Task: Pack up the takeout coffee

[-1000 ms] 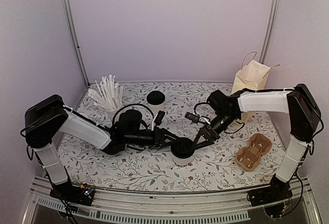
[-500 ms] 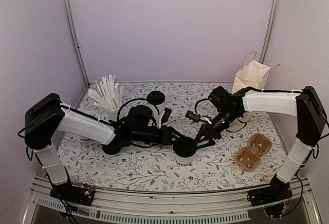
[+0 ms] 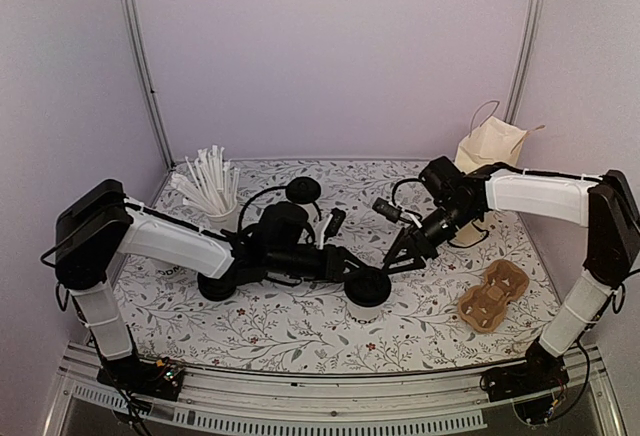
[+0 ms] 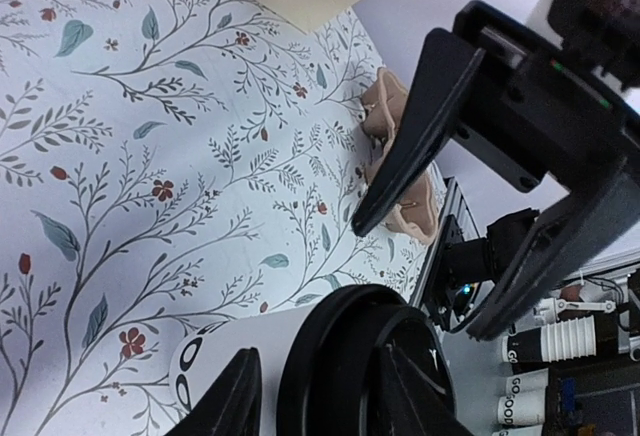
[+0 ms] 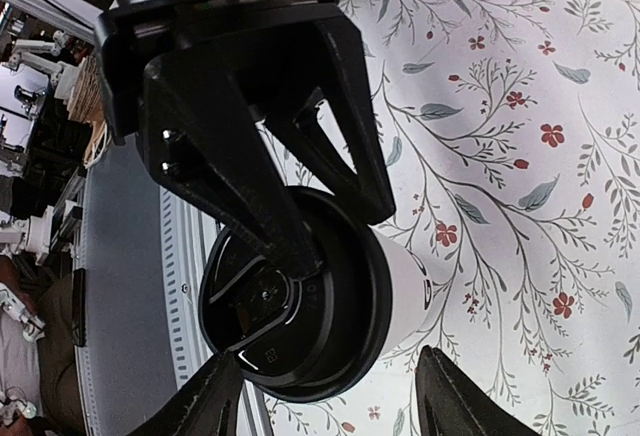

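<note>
Three takeout coffees (image 3: pixel 367 286), one bag (image 3: pixel 490 146), one carrier (image 3: pixel 492 296)

We see a robotics lab test cell dressed as a coffee stand. Plain lilac walls (image 3: pixel 330 56) framed by bare aluminium posts (image 3: pixel 140 56) box in a small counter (image 3: pixel 290 331) under a floral cloth. A left arm (image 3: pixel 170 246) and a right arm (image 3: pixel 540 196) are bolted to a metal rail (image 3: pixel 320 381) at its near edge. The props are café ones: three takeout coffees (image 3: pixel 367 288), a cup of white sticks (image 3: pixel 210 191), a paper bag (image 3: pixel 490 144) and a cardboard cup carrier (image 3: pixel 492 296). Past the counter's edge, our left wrist view shows spare stacked cups (image 4: pixel 560 339) among cables and equipment.
</note>
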Robot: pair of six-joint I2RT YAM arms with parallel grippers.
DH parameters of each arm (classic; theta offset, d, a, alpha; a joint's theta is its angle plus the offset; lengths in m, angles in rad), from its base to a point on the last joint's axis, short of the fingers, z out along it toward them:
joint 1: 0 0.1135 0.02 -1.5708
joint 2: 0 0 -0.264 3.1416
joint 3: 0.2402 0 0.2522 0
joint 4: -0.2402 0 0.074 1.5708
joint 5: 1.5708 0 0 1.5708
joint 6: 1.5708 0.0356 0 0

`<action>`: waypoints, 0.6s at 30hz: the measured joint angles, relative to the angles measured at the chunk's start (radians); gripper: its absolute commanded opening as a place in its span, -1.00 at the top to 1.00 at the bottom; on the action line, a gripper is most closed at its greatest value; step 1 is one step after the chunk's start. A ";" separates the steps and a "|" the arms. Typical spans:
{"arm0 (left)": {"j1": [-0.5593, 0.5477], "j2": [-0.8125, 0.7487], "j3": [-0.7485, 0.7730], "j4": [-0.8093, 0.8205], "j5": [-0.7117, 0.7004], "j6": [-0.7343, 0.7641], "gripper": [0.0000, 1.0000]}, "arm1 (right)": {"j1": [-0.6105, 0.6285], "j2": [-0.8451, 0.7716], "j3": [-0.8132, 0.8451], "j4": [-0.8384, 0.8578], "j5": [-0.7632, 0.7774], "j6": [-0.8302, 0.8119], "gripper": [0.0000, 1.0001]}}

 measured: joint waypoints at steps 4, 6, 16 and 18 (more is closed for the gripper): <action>-0.001 0.003 0.005 -0.001 0.000 0.017 0.18 | -0.022 0.045 -0.001 0.008 -0.028 0.010 -0.05; -0.001 0.006 0.008 -0.002 0.002 0.021 0.18 | -0.028 0.071 -0.008 0.008 -0.051 0.016 0.00; -0.001 0.018 0.022 -0.002 0.006 0.035 0.18 | -0.035 0.096 -0.013 0.006 -0.119 0.020 0.09; -0.001 0.020 0.025 -0.003 0.006 0.036 0.18 | -0.042 0.096 -0.013 0.003 -0.118 0.019 0.09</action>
